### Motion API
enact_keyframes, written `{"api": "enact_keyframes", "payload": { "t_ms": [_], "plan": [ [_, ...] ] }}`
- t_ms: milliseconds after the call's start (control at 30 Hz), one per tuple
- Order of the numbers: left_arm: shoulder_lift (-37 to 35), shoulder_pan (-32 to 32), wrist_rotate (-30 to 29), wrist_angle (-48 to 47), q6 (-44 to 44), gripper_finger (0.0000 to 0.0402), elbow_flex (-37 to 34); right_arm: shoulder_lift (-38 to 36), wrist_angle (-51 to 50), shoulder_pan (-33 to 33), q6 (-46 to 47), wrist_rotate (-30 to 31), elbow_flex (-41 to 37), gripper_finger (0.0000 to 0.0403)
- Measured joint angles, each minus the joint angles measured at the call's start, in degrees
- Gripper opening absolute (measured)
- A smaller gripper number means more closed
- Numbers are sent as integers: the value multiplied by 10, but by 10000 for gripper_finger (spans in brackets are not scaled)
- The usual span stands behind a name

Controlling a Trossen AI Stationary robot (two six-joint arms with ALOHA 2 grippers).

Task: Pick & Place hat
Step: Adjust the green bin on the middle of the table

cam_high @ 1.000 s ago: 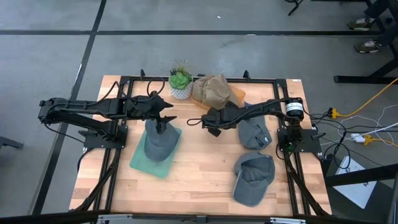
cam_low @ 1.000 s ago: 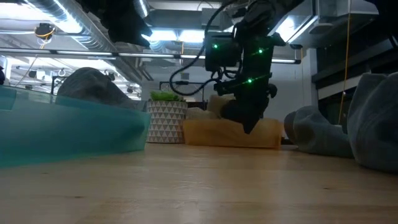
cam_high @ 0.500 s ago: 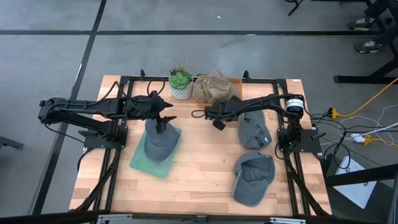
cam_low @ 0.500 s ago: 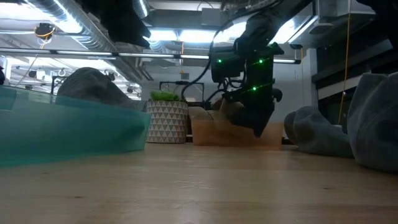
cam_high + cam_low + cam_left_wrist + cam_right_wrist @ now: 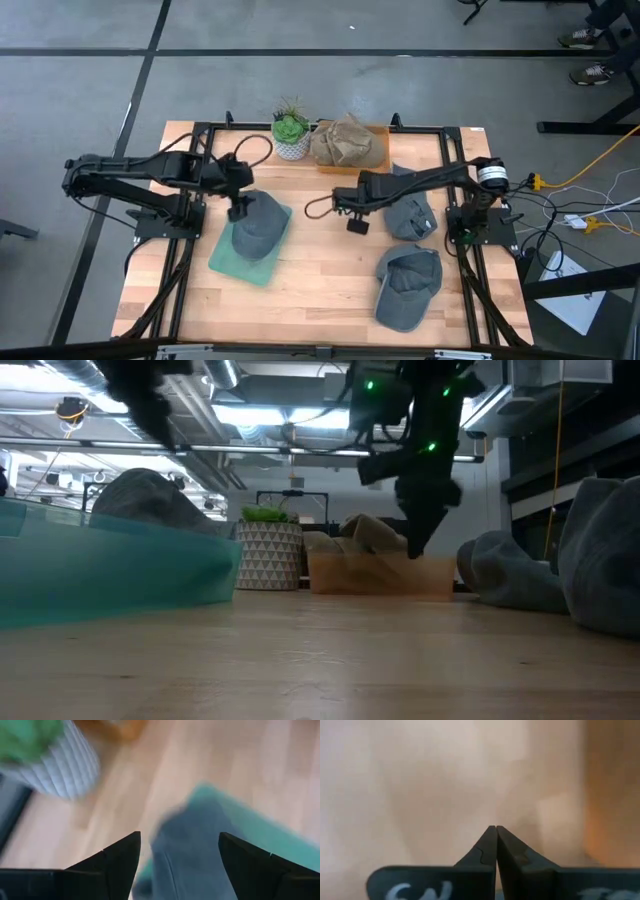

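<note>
One gray hat (image 5: pixel 258 226) already lies on the teal tray (image 5: pixel 226 262), with the left gripper (image 5: pixel 238 212) spread wide and empty just beside its back edge. The right gripper (image 5: pixel 355 224), fingers pressed together on nothing, hangs over bare wood. The nearest loose hat (image 5: pixel 409 213) lies just to its right, probably brim toward the table's back, and the right arm is far nearer.

On the desk (image 5: pixel 310 280), one hat (image 5: pixel 258 226) lay on a mat (image 5: pixel 225 262) at the left. Two more hats lay at the right, one (image 5: pixel 410 214) behind the other (image 5: pixel 406 290). A potted plant (image 5: pixel 291 135) stood at the back edge, a crumpled bag (image 5: pixel 345 141) just to its right.
</note>
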Motion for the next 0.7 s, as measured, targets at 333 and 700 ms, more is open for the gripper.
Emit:
{"api": "enact_keyframes", "payload": {
  "t_ms": [333, 700],
  "plan": [
    [36, -72, 39, -176, -104, 262, -18, -38, 10, 44, -49, -71, 0, 5],
    [126, -90, 28, -191, -140, 262, -138, -134, 111, 57, -33, -112, -112, 5]
  ]
}}
